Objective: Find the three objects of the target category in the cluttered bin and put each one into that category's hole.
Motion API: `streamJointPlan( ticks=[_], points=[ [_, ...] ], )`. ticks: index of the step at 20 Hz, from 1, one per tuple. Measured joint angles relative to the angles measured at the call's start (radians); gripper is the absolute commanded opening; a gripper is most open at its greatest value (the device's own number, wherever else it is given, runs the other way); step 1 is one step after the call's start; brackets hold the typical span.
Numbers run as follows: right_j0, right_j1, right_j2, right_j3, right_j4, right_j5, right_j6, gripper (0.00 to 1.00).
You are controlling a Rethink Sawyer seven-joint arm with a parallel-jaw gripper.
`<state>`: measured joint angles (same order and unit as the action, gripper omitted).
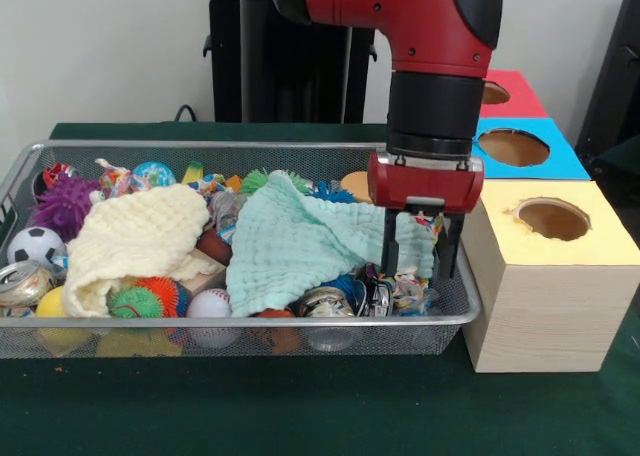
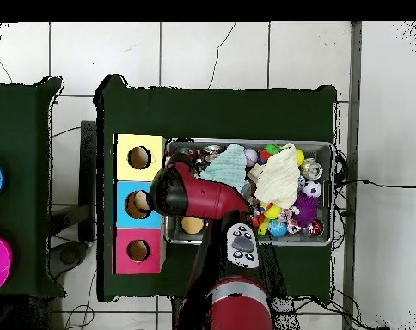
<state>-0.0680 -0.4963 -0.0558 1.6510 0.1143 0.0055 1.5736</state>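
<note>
Bin [image 1: 250, 321] of silver wire mesh is sitting on the green tabletop [image 1: 300, 406], and every place below is being given relative to it. The hand [image 1: 421, 268] is reaching down into the bin's end nearest the boxes, its two dark fingers [image 1: 390, 244] hanging parted with a gap between them. They seem to be closing on nothing, though the clutter around their tips is making that hard to judge. The red and black arm [image 1: 430, 36] is coming down from above that same end.

Just beside the fingers, inside the bin, a mint green cloth [image 1: 300, 241] is lying spread over the middle, one corner draping between the fingers. Under its edge, crushed cans and shiny wrappers [image 1: 370, 294] are lying against the bin's front wall.

Further along the bin, a pale yellow cloth [image 1: 135, 238] is lying heaped, a little apart from the green one. A white baseball [image 1: 208, 304] and a spiky orange and green ball [image 1: 150, 298] are resting below it at the front wall. At the bin's far end from the hand, a purple fuzzy ball [image 1: 62, 204], a small football [image 1: 33, 244] and a yellow ball [image 1: 52, 302] are crowding the corner.

Outside the bin, touching its end by the hand, a yellow-topped wooden box [image 1: 545, 276] with a round hole is standing. Behind it a blue-topped box [image 1: 525, 148] and a red-topped box [image 1: 510, 91] are lining up.
</note>
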Motion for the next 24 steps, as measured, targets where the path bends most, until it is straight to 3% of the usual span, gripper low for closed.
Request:
streamJointPlan(
  ticks=[8,24],
  points=[
    [0.005,-0.021,-0.005,0.036,0.000,0.000,0.000,1.00],
    [0.008,0.084,-0.006,0.040,0.001,-0.056,0.000,1.00]
  ],
)
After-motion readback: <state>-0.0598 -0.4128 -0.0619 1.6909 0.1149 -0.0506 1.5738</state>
